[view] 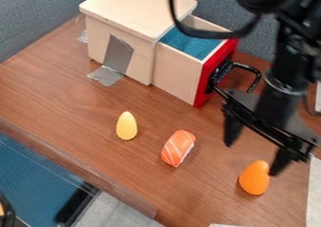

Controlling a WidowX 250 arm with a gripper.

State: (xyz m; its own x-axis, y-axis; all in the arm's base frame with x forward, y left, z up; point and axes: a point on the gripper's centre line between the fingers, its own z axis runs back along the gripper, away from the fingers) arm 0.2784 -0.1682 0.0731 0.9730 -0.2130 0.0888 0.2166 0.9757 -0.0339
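Blocked at back by wooden box and fabric partition. Further obstructed by open drawer, jutting toward gripper, with black handle outermost. Open over desk to left of yellow toy. Passable but narrow between yellow toy and sushi toy; wider from there to orange toy. Tight beside orange toy at one finger, contact unclear. Open-topped at drawer, though crossed in view by black cable.
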